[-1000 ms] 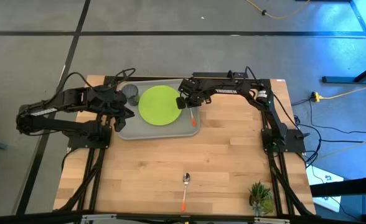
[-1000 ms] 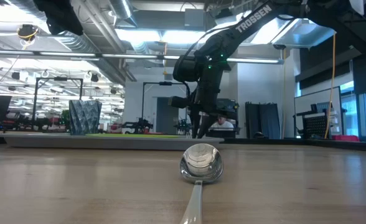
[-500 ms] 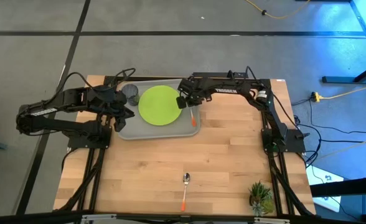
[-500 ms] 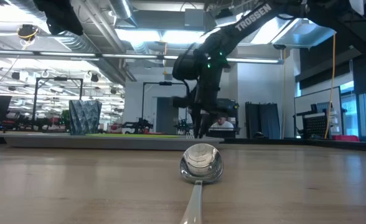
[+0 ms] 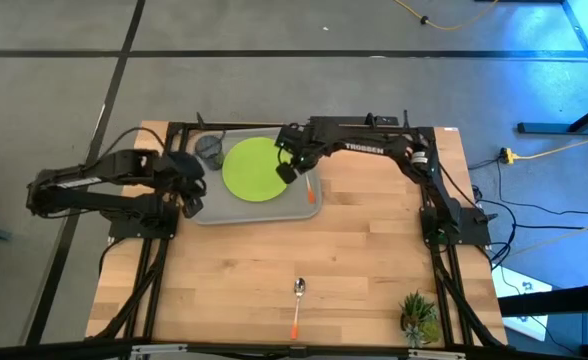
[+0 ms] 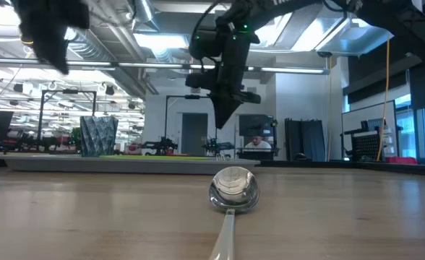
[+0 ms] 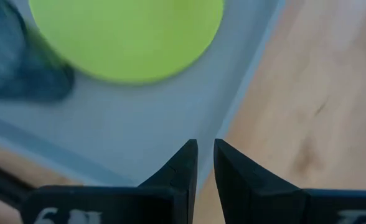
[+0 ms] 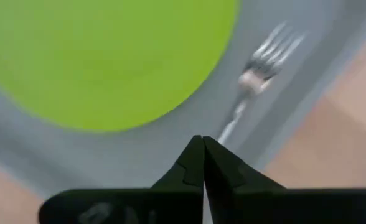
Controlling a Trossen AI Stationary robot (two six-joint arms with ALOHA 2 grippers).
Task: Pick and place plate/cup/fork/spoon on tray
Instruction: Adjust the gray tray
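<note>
Far left on the bench (image 5: 274,270): left tool (image 7: 205,145), hanging over the near left edge of the tray (image 5: 244,213). Fingers with just a thin gap, nothing between them.

Next, in the far left corner of the tray: the cup (image 5: 210,150), standing up, dark and see-through.

Just right of the cup, flat in the middle of the tray: the plate (image 5: 253,168), round and bright green.

At the right rim of the plate: right tool (image 8: 203,140), up in the air above the tray, pointing down. Fingers pressed tight together, holding nothing.

Just right of that, along the right side of the tray: the fork (image 8: 264,56), lying flat beside the plate, apart from it. Silver tines toward the far side, orange handle toward the near side.

Well apart from the tray, on the bare wood at the near edge: the spoon (image 5: 297,305), bowl pointing far, orange handle pointing near.

Near right corner of the bench: a small green plant (image 5: 416,312).
</note>
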